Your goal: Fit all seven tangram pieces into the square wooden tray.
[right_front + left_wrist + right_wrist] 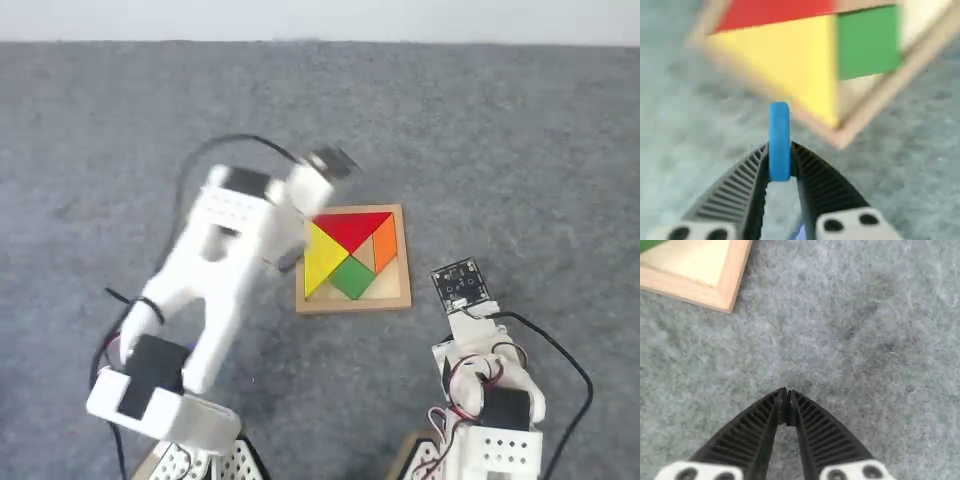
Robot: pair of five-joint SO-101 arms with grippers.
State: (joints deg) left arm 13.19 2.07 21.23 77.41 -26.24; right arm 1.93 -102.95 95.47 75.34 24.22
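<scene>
High view puts the square wooden tray (355, 303) mid-table, partly filled: a red triangle (352, 228) along the far side, a yellow triangle (320, 258) on the left arm's side, a green square (352, 276) below them and an orange piece (386, 243) by the right rim. Bare wood shows in the near corner toward the right arm.

In the left wrist view, the left gripper (779, 150) clamps a blue piece (779, 125) edge-on, seemingly over cloth just outside the tray's rim beside the yellow triangle; blur hides its outline.

The right gripper (787, 395) hangs with its jaws pressed together over bare cloth, apart from the tray's corner.

Grey cloth (500, 130) lies open around the tray, with a pale strip (320, 18) at the far edge.
</scene>
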